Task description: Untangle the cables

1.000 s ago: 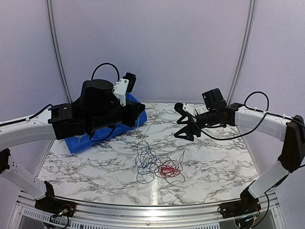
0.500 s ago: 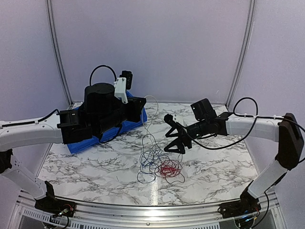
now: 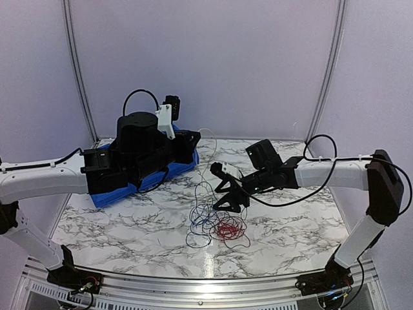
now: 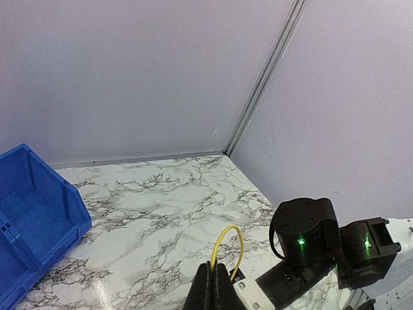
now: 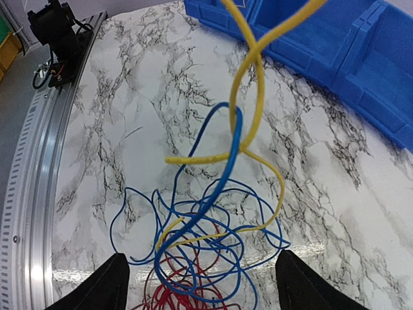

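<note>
The cables (image 3: 216,223) lie as a loose tangle of blue, red and dark wires in the middle of the marble table. A yellow wire (image 3: 205,161) rises from the tangle to my left gripper (image 3: 192,141), which is shut on it above the table. In the left wrist view the yellow wire (image 4: 227,244) loops out of the shut left gripper (image 4: 216,270). My right gripper (image 3: 227,197) hangs open just above the tangle's right side. In the right wrist view the blue strands (image 5: 216,187), yellow wire (image 5: 255,84) and red strands (image 5: 171,298) lie between the open right gripper's (image 5: 200,255) fingers, untouched.
A blue bin (image 3: 106,190) stands at the back left of the table, under my left arm; it also shows as the blue bin (image 5: 322,45) in the right wrist view. A metal rail (image 3: 193,287) runs along the near edge. Purple walls close in the back and sides.
My right gripper has moved left and down, from the table's right side to just over the tangle. My left gripper has barely moved, still holding the yellow wire up above the table.
</note>
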